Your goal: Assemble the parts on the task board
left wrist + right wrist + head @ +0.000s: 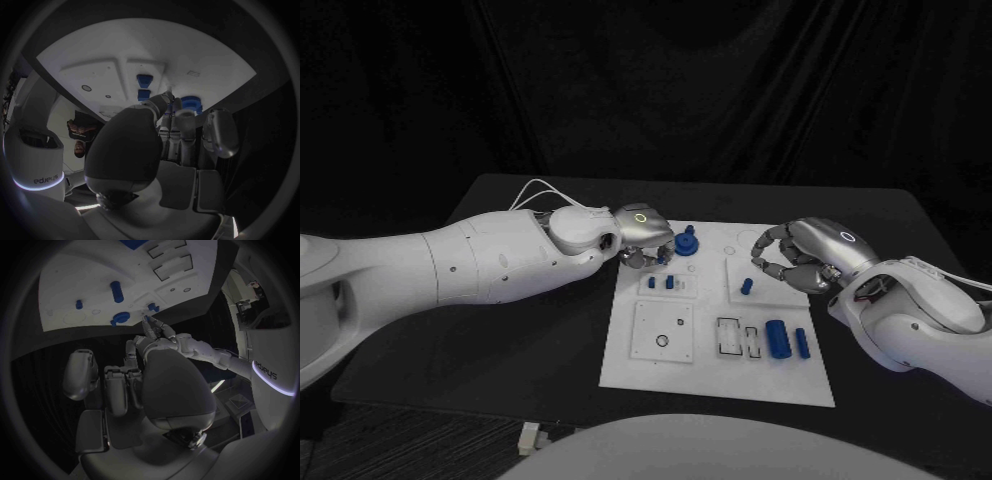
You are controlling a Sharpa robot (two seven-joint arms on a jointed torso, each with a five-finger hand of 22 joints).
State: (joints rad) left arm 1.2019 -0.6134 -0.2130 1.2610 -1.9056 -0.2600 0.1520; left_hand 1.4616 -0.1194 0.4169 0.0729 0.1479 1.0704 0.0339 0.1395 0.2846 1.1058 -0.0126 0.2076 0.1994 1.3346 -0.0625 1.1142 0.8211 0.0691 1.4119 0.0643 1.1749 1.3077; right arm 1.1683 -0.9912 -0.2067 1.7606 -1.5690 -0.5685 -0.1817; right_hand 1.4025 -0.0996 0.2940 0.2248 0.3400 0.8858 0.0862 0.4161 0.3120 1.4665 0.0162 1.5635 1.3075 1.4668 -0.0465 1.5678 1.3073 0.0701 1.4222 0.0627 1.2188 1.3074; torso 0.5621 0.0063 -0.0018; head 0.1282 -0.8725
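The task board (718, 375) lies flat in the middle of the black table (531, 340), and the two hands hang over its far end. Just beyond the fingertips of the left hand (640, 236) a round blue part with a peg (687, 242) stands upright on the board. The left wrist view shows this same part (190, 103) right at the fingertips (167, 98), which point down together toward the board; whether they touch it, I cannot tell. A small blue part is pinched between this hand's fingertips. Under its fingers two small blue parts (662, 283) stand in a raised white block.

The right hand (805, 256) hovers over the other far corner, its fingers curled inward with a gap between them, and I see no part in them. Below its fingers a short blue peg (747, 286) stands on the board. On the near side from these fingers, two long blue bars (788, 341) lie side by side next to dark framed slots (730, 335). A square white plate with small holes (662, 331) sits on the near side of the left fingers.
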